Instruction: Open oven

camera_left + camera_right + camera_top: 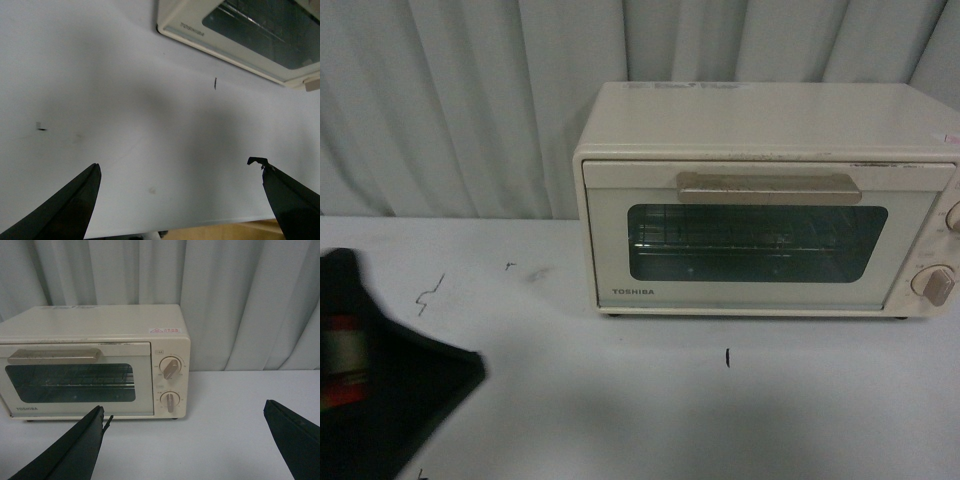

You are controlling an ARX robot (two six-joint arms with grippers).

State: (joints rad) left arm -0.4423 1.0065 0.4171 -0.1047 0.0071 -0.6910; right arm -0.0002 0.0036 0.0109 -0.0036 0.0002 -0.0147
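The cream-white oven (760, 200) stands at the back right of the table against the curtain, its glass door shut. A beige bar handle (768, 187) runs along the door's top, and a wire rack shows through the window. The oven (95, 362) also fills one side of the right wrist view, with two round knobs (170, 385) beside the door. My right gripper (184, 412) is open, well short of the oven, with only bare table between its fingers. My left gripper (180, 167) is open over the table, and a corner of the oven (240, 32) lies beyond it.
A dark arm part (380, 390) with a red and grey band fills the front view's lower left corner. The white table (650, 400) carries small black marks (727, 357). A pale pleated curtain (450, 100) hangs behind. The table's near edge (200, 229) shows in the left wrist view.
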